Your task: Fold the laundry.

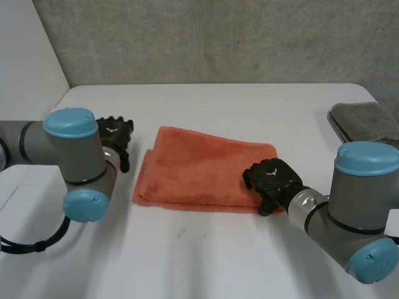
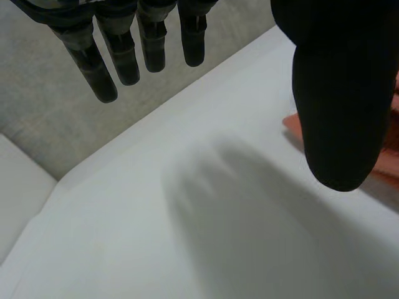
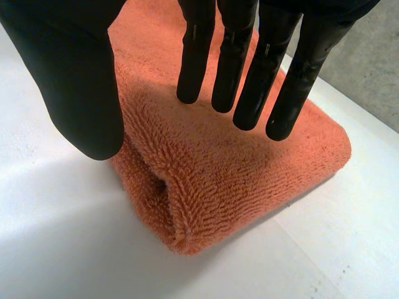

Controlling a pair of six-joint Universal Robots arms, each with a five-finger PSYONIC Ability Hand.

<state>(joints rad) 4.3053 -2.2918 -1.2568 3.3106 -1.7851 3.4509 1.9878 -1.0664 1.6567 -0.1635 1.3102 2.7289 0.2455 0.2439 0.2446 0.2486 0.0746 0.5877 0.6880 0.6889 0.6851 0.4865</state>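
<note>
We see the towel (image 1: 206,168), orange and folded over on itself, lying flat on the table (image 1: 218,249) between our two hands.

Our right hand (image 1: 274,180) is at the towel's near corner on its own side. Its fingers (image 3: 249,81) are half curled and a little spread, with their tips over the towel's top layer, just behind the rolled fold. The thumb (image 3: 75,81) stands apart from them, its tip beside the open end of the fold. Nothing is clamped between thumb and fingers. We cannot tell whether the fingertips touch the pile.

Our left hand (image 1: 114,134) is just beside the towel's other end, over bare table. Its fingers (image 2: 124,56) are straight and side by side, the thumb (image 2: 340,93) held wide of them. Only an edge of the towel shows past the thumb tip.

A grey cloth (image 1: 365,121) lies folded well beyond our right hand.
</note>
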